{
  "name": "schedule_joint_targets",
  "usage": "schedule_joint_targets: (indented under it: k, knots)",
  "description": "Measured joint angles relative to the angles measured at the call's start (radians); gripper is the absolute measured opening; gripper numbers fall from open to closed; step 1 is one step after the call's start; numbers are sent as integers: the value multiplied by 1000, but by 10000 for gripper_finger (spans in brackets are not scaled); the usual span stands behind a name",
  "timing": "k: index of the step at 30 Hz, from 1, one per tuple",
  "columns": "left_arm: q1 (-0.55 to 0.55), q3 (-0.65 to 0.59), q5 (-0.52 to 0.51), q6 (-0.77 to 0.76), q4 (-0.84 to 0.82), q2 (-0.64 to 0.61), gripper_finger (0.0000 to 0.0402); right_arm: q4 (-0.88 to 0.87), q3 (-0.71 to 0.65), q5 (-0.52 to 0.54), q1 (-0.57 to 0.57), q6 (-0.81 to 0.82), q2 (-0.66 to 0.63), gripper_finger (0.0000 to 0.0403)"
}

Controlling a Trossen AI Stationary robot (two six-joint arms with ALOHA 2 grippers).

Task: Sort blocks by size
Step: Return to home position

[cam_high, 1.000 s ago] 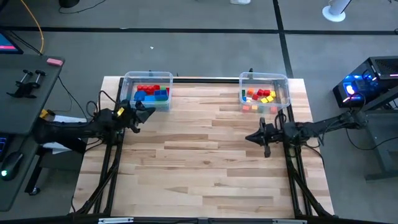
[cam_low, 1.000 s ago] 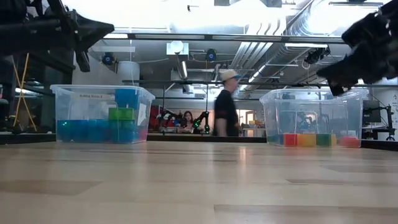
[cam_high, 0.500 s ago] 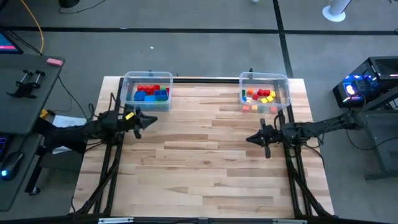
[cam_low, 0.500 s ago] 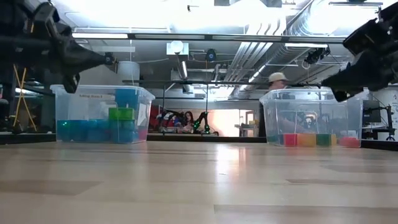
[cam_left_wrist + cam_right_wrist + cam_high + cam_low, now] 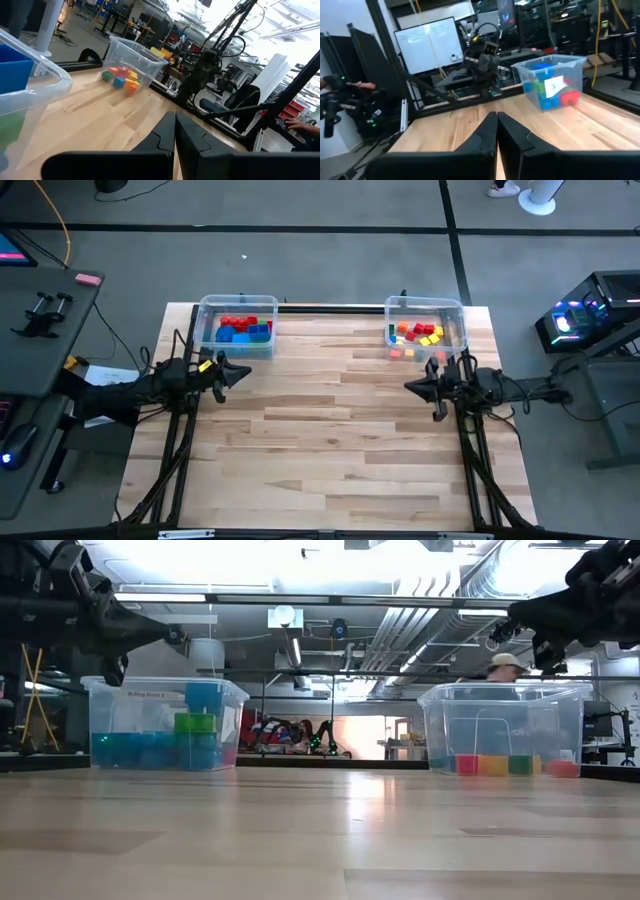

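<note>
Left gripper (image 5: 242,370) hovers just before the left clear plastic bin (image 5: 207,308), fingers pressed together, empty; right gripper (image 5: 410,387) is the same near the right clear plastic bin (image 5: 462,315). Larger red, blue and green plastic blocks (image 5: 243,330) lie in the left bin, tiny mixed-colour cubes (image 5: 420,334) in the right; I see none outside. To home well, I judge both arms should retract level, clear of the bin rims. Low view alone shows the grippers' height above the wooden table (image 5: 320,830); high view alone shows the bins' contents from above.

Grey floor (image 5: 320,265), pale wooden table (image 5: 330,450), exposed ceiling ducts (image 5: 430,620), bright overhead lighting (image 5: 300,560)
</note>
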Motion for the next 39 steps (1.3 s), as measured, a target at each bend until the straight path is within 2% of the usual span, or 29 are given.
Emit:
schedule_joint_targets:
  k: [5,29,31,36,39]
  knots:
    - [0,0,1,0,0,0,0,-5,0,2,-28,0,0,5]
    - [-34,0,1,8,-1,0,0,-24,-1,3,-27,0,19,5]
    - [-51,0,21,132,-4,0,0,-33,-1,3,-27,0,19,5]
    - [-212,0,35,505,-7,0,0,-51,-1,6,-27,0,20,5]
    - [-250,0,46,556,-9,0,0,-51,-1,6,-27,0,20,5]
